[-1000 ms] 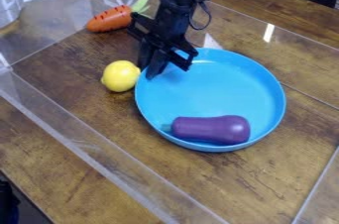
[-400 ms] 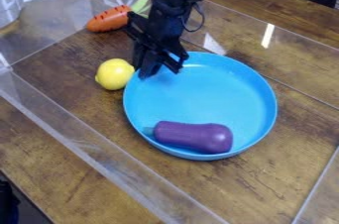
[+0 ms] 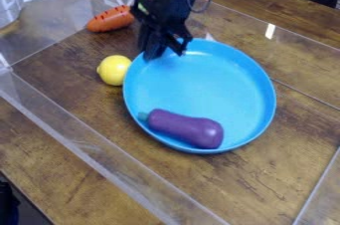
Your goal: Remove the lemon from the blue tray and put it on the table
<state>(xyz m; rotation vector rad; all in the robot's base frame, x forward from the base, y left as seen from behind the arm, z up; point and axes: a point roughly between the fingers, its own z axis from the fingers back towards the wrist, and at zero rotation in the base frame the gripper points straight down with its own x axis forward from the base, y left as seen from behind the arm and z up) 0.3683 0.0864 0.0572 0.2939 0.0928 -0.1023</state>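
I see the table (image 3: 80,159) spreading dark and glossy under everything. On it sits the blue tray (image 3: 233,85), which looks tipped, its far-left rim raised where my claw (image 3: 162,48) meets it. The eggplant (image 3: 185,127) lies low toward the tray's near edge, probably slid there by the tilt. The lemon (image 3: 115,69) rests on the wood just beside the tray's left rim, outside it, so I judge the task done. The claw is closed, apparently pinching the rim, not the lemon.

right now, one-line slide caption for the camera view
Shut gripper over blue tray rim; lemon on table, eggplant in tray.
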